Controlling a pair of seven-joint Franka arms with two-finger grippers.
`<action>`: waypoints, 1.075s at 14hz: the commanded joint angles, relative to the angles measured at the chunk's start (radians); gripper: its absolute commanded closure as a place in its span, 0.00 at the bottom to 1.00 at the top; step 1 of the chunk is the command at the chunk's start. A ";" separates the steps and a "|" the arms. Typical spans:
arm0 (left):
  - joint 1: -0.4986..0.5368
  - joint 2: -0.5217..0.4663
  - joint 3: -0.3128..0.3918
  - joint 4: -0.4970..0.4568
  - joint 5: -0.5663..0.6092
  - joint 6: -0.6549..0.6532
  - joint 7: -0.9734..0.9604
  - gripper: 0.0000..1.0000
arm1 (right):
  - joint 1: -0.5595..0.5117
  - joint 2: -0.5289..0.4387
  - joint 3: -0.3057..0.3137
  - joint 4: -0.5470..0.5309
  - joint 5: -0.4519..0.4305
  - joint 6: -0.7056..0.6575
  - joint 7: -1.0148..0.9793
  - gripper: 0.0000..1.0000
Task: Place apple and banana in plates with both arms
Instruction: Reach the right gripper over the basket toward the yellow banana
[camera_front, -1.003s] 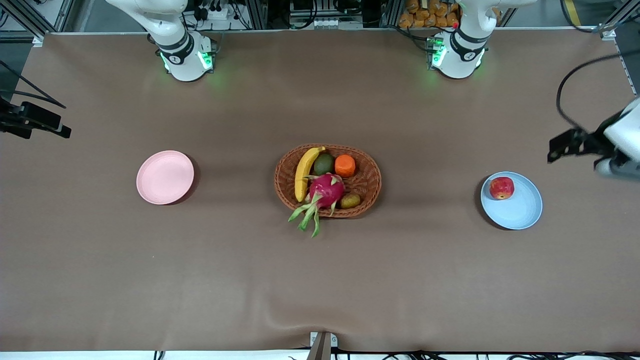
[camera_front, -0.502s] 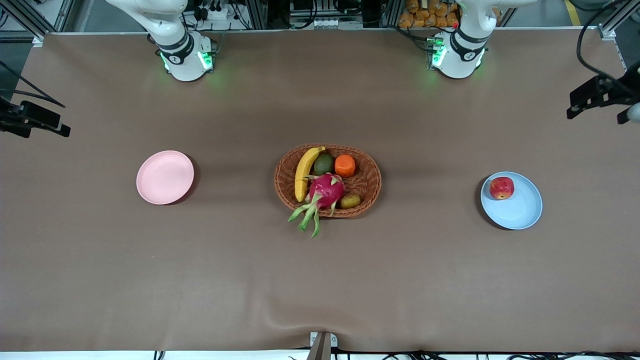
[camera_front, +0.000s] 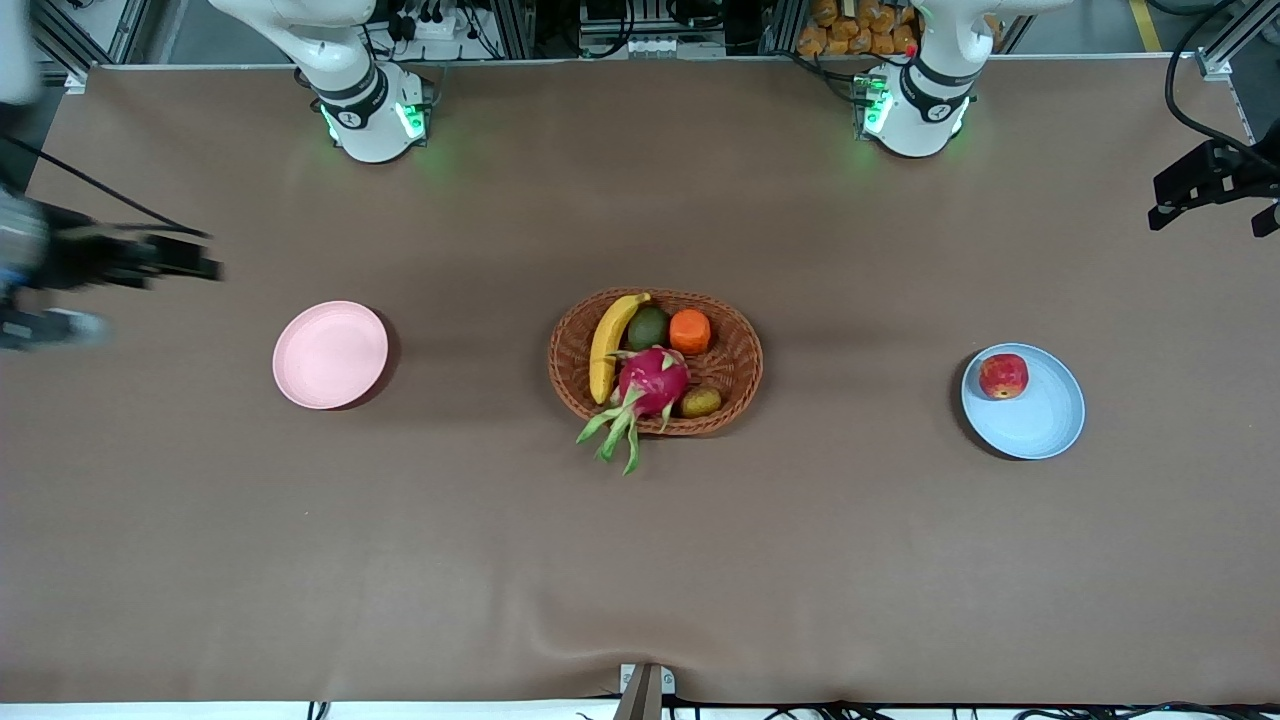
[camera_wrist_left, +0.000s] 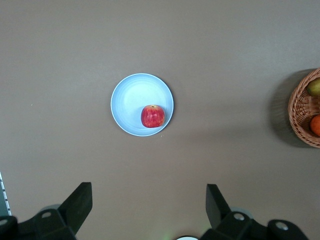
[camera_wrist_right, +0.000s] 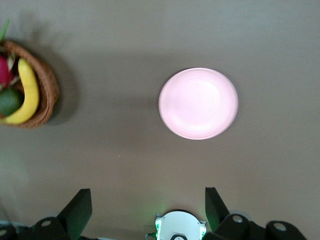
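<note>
Both end effectors hover released. The left end effector (camera_wrist_left: 146, 210) overlooks the apple (camera_wrist_left: 152, 116) on the blue plate (camera_wrist_left: 130, 100). The right end effector (camera_wrist_right: 145, 210) overlooks the pink plate (camera_wrist_right: 198, 103).

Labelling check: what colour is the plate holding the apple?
Light blue round plastic plate; left wrist view.

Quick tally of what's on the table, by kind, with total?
Round shallow plastic plates: 2, pale pink plate, light blue plate
Woven brown oval basket: 1
Fruits: 6, red apple, yellow banana, magenta dragon fruit, orange round fruit, dark green fruit, small olive-brown fruit
Total: 9
</note>
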 joint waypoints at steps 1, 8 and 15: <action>0.006 -0.003 -0.007 -0.012 0.009 0.013 -0.013 0.00 | 0.171 0.061 -0.002 0.018 -0.018 0.012 0.011 0.00; 0.006 -0.002 -0.008 -0.015 0.005 0.012 -0.094 0.00 | 0.665 0.257 -0.002 0.031 -0.107 0.264 0.590 0.00; 0.004 0.012 -0.008 -0.005 0.005 0.012 -0.083 0.00 | 0.873 0.448 -0.006 0.144 -0.232 0.394 0.873 0.00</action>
